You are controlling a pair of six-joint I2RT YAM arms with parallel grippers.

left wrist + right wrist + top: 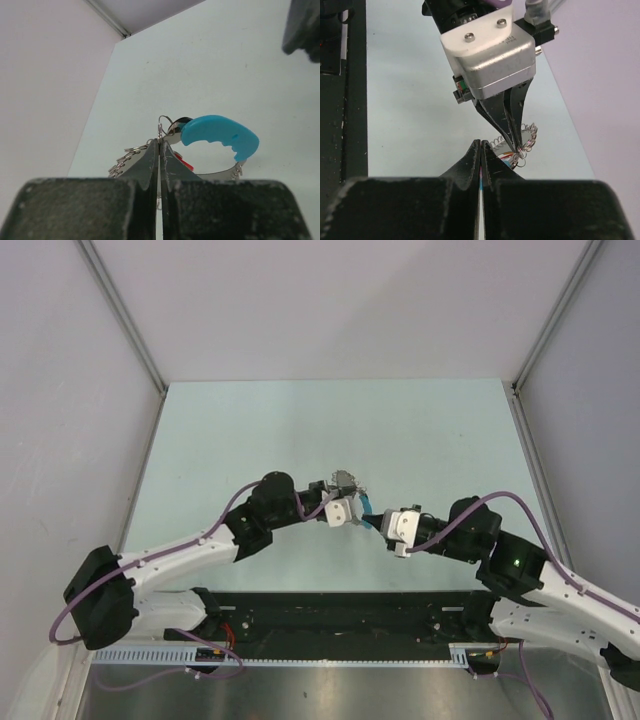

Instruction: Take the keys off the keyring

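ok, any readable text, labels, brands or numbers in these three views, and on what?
No text is readable in any view.
Left gripper: there is a faint marking on its white housing beside a screw, too small to read.
Blue strap: no print is visible.

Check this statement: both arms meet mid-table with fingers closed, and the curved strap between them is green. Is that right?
No. The strap is bright blue, not green; the left wrist view shows it clearly. The rest stands: the left fingers and right fingers are closed, meeting mid-table.
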